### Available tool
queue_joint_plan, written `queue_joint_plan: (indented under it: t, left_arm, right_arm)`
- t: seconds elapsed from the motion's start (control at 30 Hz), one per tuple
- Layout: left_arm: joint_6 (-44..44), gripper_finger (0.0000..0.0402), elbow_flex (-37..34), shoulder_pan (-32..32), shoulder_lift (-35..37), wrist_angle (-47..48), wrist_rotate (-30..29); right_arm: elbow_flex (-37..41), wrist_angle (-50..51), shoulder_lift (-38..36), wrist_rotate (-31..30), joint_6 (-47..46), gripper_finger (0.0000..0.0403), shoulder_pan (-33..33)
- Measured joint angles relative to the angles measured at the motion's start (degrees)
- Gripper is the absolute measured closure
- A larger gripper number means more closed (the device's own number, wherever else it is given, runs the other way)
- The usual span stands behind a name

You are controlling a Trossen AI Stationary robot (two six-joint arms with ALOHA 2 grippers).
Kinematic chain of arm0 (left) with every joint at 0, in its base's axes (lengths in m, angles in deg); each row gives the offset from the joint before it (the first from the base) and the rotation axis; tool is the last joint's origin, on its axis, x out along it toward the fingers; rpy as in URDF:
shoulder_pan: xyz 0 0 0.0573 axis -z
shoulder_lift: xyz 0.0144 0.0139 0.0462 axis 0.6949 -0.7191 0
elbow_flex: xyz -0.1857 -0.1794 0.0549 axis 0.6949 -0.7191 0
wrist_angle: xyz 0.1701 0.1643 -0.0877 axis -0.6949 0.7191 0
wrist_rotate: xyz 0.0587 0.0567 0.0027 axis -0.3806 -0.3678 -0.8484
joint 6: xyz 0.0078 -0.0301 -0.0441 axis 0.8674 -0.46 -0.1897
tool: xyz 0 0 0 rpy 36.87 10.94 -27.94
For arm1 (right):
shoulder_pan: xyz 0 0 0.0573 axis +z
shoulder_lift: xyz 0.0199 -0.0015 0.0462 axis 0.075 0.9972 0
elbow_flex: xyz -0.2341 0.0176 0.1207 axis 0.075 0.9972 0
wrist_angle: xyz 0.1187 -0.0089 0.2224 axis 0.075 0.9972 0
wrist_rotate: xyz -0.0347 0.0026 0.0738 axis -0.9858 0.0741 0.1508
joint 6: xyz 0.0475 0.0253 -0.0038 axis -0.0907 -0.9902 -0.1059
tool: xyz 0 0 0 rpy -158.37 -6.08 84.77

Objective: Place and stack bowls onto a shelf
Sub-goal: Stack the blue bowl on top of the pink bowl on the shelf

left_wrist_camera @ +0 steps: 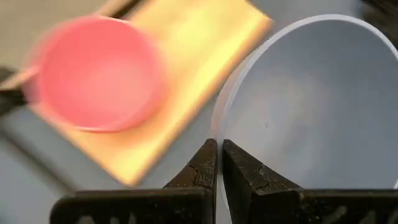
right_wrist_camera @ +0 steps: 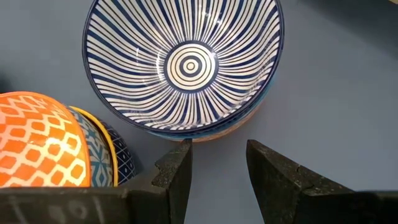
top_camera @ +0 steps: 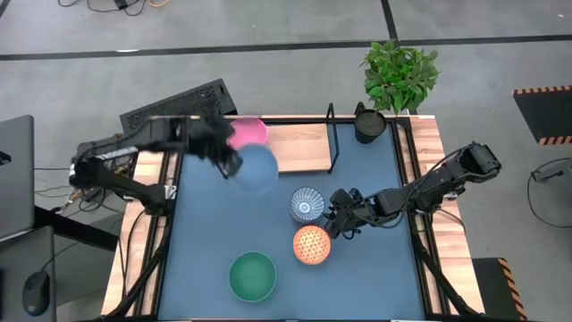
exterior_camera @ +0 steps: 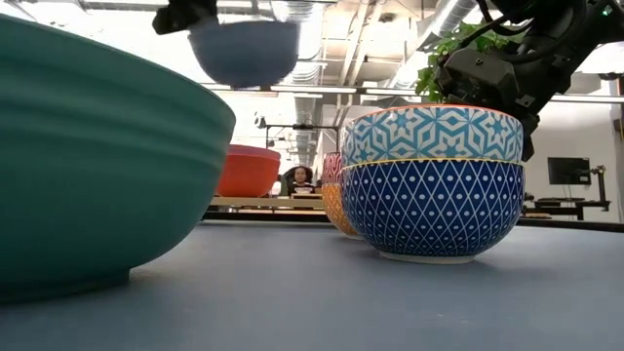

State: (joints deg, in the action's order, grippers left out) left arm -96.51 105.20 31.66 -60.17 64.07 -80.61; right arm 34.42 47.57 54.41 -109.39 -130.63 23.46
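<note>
My left gripper (top_camera: 229, 161) is shut on a pale blue bowl (top_camera: 257, 169), which hangs in the air (exterior_camera: 244, 47) just off the near edge of the shelf (top_camera: 299, 148). The shelf is a light wooden board with a black wire frame. A pink bowl (top_camera: 249, 132) stands on its base at the board's left end (left_wrist_camera: 93, 74). My right gripper (right_wrist_camera: 217, 168) is open and low, beside a blue-striped white bowl (right_wrist_camera: 183, 65) and an orange-lined patterned bowl (right_wrist_camera: 37, 146). Both of those bowls sit on top of stacks on the table. A teal bowl (top_camera: 253, 275) stands near the table's near edge. My left gripper pinches the pale blue bowl's rim (left_wrist_camera: 216, 132) on the bowl's left side, with one finger (left_wrist_camera: 241, 171) inside the bowl and the other (left_wrist_camera: 200, 167) outside. The bowl is lifted clear of the table and sits about level, mouth up.
A black cup (top_camera: 369, 123) stands at the shelf's right end, with a potted plant (top_camera: 399, 74) behind it. The wire frame's upright (top_camera: 333, 139) crosses the board's right part. A keyboard (top_camera: 179, 105) lies beyond the table's far-left corner. The dark blue tabletop (top_camera: 375, 259) shows bare to the right of the bowls.
</note>
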Motion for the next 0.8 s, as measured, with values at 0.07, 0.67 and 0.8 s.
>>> queue_joint_plan:
  t: [0.07,0.67,0.8]
  left_arm:
    - [2.77,0.0401,0.95,-6.60,-0.10,-0.42,1.03]
    - [13.96,0.0401,10.24,-38.26,-19.93,-1.93,17.87]
    - [15.43,0.0401,10.24,-40.19,-22.61,0.81,17.87]
  right_arm:
    - [0.00,0.00,0.00,0.00,0.00,0.0226,0.00]
    - [0.00,0.19,0.04,-0.05,0.05,0.0226,-0.07]
    - [0.00,0.20,0.04,-0.04,0.12,0.0226,-0.07]
